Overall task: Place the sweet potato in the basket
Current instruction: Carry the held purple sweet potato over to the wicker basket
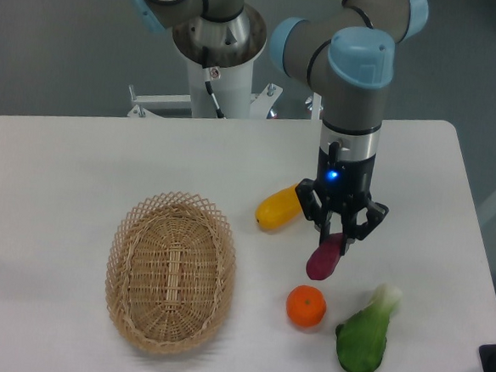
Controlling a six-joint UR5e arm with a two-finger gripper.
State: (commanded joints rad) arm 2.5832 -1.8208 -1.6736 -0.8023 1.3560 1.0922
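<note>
Gripper (340,235) clamped on the upper end of the sweet potato (324,258), well clear of the tabletop (80,157).
Carry it left, well clear of the rim, over the basket (171,270) and release low and centred, since it hangs tilted; the white tabletop also carries a green vegetable (365,335), yellow fruit (279,209) and orange (306,307), with grey floor behind.
</note>
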